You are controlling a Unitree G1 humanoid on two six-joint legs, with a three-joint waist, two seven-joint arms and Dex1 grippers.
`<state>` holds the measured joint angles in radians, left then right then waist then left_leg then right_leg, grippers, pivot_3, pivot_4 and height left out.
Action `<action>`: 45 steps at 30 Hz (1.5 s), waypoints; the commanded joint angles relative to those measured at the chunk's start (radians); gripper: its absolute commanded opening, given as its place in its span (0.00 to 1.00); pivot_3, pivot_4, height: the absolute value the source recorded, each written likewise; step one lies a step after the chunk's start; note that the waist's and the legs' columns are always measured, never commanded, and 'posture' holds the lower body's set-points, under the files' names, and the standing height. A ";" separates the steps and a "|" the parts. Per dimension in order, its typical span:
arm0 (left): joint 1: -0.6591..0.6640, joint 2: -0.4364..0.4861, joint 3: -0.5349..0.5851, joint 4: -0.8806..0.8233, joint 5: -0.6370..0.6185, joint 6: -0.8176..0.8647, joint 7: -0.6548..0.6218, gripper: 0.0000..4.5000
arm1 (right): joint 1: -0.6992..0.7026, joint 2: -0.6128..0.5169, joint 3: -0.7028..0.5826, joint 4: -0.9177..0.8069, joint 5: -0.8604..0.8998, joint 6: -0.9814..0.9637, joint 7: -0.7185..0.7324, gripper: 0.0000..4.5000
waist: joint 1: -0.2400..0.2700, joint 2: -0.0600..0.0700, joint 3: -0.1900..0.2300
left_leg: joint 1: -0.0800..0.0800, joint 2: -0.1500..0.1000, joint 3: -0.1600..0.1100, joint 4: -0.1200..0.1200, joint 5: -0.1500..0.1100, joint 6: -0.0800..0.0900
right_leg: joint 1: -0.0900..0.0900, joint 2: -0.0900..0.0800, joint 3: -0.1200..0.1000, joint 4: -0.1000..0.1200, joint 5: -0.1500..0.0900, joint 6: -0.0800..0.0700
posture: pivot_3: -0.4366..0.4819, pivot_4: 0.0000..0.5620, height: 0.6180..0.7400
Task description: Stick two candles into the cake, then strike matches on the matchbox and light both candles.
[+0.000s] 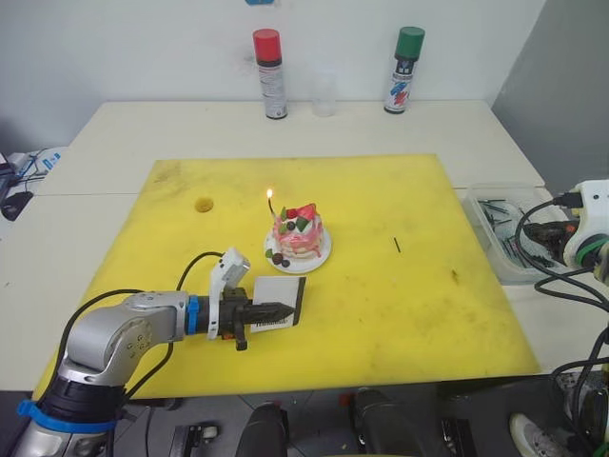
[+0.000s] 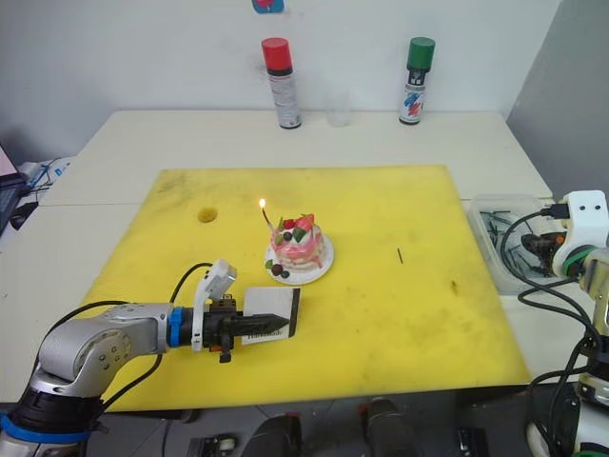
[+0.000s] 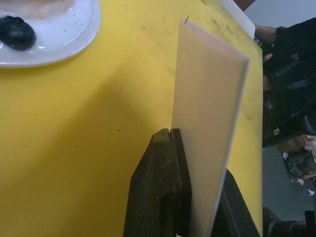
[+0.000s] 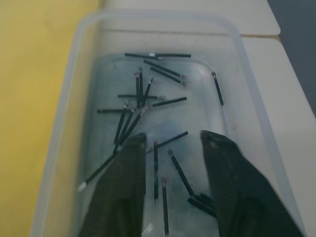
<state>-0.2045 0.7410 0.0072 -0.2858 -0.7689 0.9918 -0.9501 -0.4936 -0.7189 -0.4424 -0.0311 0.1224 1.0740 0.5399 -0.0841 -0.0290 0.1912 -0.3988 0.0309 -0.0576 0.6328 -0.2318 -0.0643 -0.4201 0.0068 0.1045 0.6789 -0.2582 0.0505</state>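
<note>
The left gripper (image 2: pixel 271 327) clamps the matchbox (image 2: pixel 270 312) just in front of the cake (image 2: pixel 297 245), where one candle (image 2: pixel 265 216) burns. The right gripper (image 4: pixel 170 148), fingers spread and empty, hangs directly over the matches (image 4: pixel 140 106) in the clear tray (image 4: pixel 64 108), nearest them.

Pink-and-white cake (image 1: pixel 298 233), white matchbox (image 1: pixel 279 302), black matches (image 4: pixel 140 106), yellow mat (image 1: pixel 400 305).

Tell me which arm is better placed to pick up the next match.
The right. Its open gripper hangs above the clear tray with the matches between its fingers. The left gripper is busy, shut on the matchbox near the cake.
</note>
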 commanded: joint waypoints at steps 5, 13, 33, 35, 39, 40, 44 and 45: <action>0.012 0.003 0.020 -0.036 -0.017 -0.015 -0.007 0.00 | -0.039 -0.002 -0.004 -0.216 0.102 -0.089 -0.002 0.99 | 0.001 0.000 0.000 | 0.000 0.000 0.000 -0.001 0.000 0.000 | 0.000 0.000 0.000 -0.001 0.000 0.000 | 0.48 0.27 1.00; 0.000 0.015 0.030 -0.030 -0.017 -0.011 -0.012 0.00 | 0.142 0.176 0.199 -0.490 0.130 -0.215 -0.070 0.99 | 0.001 -0.001 0.000 | -0.001 0.000 -0.002 -0.002 0.000 0.000 | 0.000 0.000 -0.002 -0.001 -0.001 0.000 | 0.48 0.27 1.00; 0.009 0.046 0.048 -0.053 -0.033 0.003 -0.007 0.00 | 0.248 0.487 0.444 -0.239 -0.035 -0.389 -0.340 0.87 | 0.000 -0.001 0.000 | 0.000 0.001 -0.002 -0.002 0.000 0.000 | -0.001 0.000 -0.002 -0.001 -0.001 -0.001 | 0.48 0.27 1.00; 0.011 0.046 0.047 -0.054 -0.031 0.001 -0.007 0.00 | 0.243 0.506 0.443 -0.246 -0.030 -0.364 -0.356 0.72 | 0.000 -0.001 0.000 | 0.000 0.001 -0.002 -0.002 0.000 0.000 | -0.001 0.000 -0.002 -0.001 -0.001 -0.001 | 0.48 0.27 1.00; 0.014 0.044 0.045 -0.057 -0.029 -0.002 -0.005 0.00 | 0.222 0.533 0.428 -0.262 -0.009 -0.309 -0.373 0.40 | 0.000 -0.001 0.000 | 0.001 0.001 -0.002 -0.002 0.000 0.000 | 0.000 0.000 -0.002 0.000 0.000 -0.001 | 0.48 0.27 1.00; 0.014 0.044 0.044 -0.057 -0.028 -0.003 -0.005 0.00 | 0.218 0.535 0.427 -0.265 -0.009 -0.299 -0.373 0.33 | 0.000 -0.001 0.000 | 0.001 0.001 -0.002 -0.002 0.000 0.000 | 0.000 0.000 -0.002 0.000 0.000 -0.001 | 0.48 0.27 1.00; 0.016 0.043 0.042 -0.053 -0.023 -0.008 -0.006 0.00 | 0.203 0.534 0.421 -0.279 0.002 -0.259 -0.366 0.01 | 0.000 -0.001 0.000 | 0.001 0.001 -0.003 -0.002 0.000 0.000 | 0.000 0.000 -0.002 0.000 -0.001 -0.001 | 0.48 0.27 1.00; 0.017 0.042 0.042 -0.052 -0.023 -0.009 -0.006 0.00 | 0.198 0.534 0.416 -0.283 0.007 -0.248 -0.365 0.01 | 0.000 -0.001 0.000 | 0.001 0.001 -0.002 -0.002 0.000 0.000 | 0.000 0.000 -0.002 0.000 -0.001 -0.001 | 0.48 0.27 1.00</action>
<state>-0.1898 0.7743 0.0331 -0.3113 -0.7859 0.9964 -0.9509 -0.2899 -0.1851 -0.0100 -0.2885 0.1134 0.8034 0.1746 -0.0840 -0.0297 0.1909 -0.3984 0.0316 -0.0602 0.6307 -0.2318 -0.0645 -0.4202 0.0072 0.1024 0.6785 -0.2588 0.0496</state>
